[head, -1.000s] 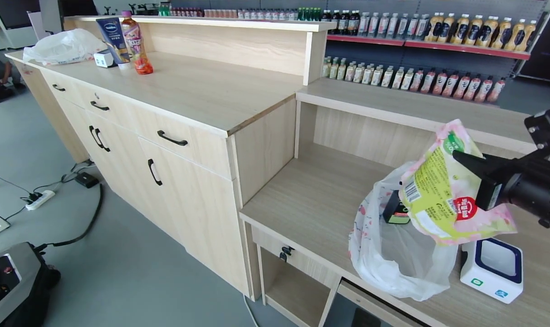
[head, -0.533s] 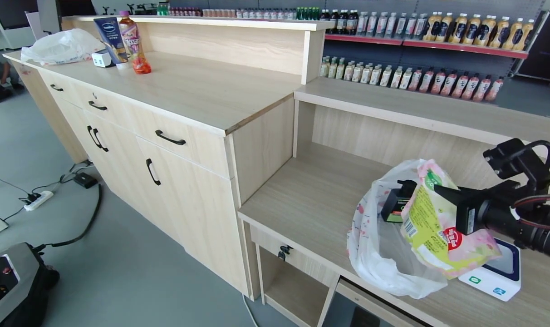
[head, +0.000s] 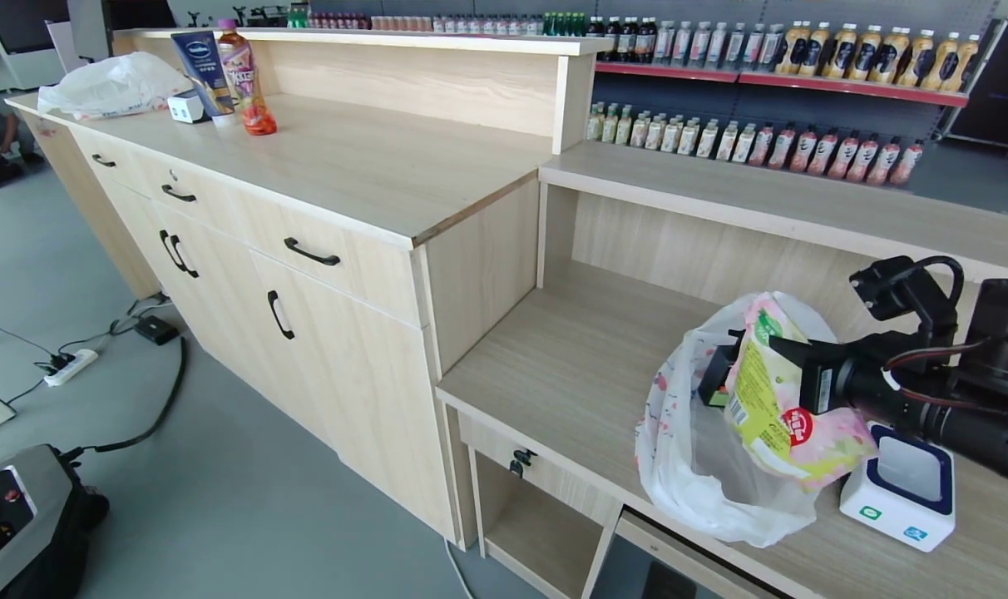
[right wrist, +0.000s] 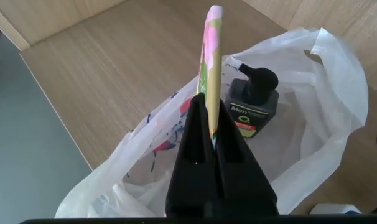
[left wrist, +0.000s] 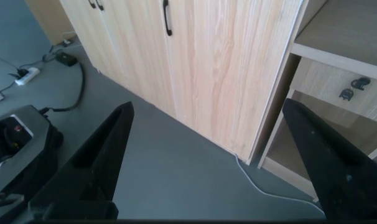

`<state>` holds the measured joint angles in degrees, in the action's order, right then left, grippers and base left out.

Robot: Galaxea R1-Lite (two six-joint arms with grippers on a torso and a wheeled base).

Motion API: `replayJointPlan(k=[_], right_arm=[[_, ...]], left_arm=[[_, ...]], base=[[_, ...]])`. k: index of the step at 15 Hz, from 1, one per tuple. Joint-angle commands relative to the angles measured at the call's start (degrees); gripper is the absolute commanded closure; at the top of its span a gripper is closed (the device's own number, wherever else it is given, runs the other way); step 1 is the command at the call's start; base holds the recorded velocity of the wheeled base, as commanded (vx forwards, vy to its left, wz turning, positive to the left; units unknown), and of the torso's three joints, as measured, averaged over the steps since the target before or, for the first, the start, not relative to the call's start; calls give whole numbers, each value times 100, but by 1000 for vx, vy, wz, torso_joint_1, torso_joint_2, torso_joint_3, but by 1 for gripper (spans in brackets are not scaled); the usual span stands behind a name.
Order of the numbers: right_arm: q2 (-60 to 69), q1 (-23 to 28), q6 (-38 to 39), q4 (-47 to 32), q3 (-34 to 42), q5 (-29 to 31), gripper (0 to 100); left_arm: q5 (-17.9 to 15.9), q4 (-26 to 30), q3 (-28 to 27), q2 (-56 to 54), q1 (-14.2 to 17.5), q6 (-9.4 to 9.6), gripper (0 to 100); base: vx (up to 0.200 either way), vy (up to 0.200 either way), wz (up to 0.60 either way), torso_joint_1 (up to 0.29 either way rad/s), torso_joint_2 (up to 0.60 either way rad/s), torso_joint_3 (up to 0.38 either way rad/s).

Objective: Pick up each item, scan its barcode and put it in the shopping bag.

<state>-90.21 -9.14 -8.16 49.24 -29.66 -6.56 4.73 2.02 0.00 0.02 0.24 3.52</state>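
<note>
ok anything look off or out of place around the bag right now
Nothing stands out. The right gripper holds the snack pouch over the open shopping bag, the pump bottle stands inside the bag, and the scanner sits flat on the counter beside it. No spill or damage shows.

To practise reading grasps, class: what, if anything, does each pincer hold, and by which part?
The right pincer is shut on the pink-and-green snack packet, pinching one side edge, over the shopping bag. The left pincer is open and holds nothing.
</note>
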Motion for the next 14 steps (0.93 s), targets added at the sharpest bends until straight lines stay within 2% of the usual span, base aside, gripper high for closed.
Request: replayJointPlan(k=[1,3,14], right_arm=[[-401,-61,51,156,-110,-3,100],[-691,-70,51,411,-110,-3,100],[-1535,-26,86,684,-189,-12,100]], left_arm=[[2,0,0,-2,2,-1,0],[2,0,0,-2,2,-1,0],[2,0,0,-2,2,-1,0]], base=[[0,0,0,0,0,0],[0,0,0,0,0,0],[0,0,0,0,0,0]])
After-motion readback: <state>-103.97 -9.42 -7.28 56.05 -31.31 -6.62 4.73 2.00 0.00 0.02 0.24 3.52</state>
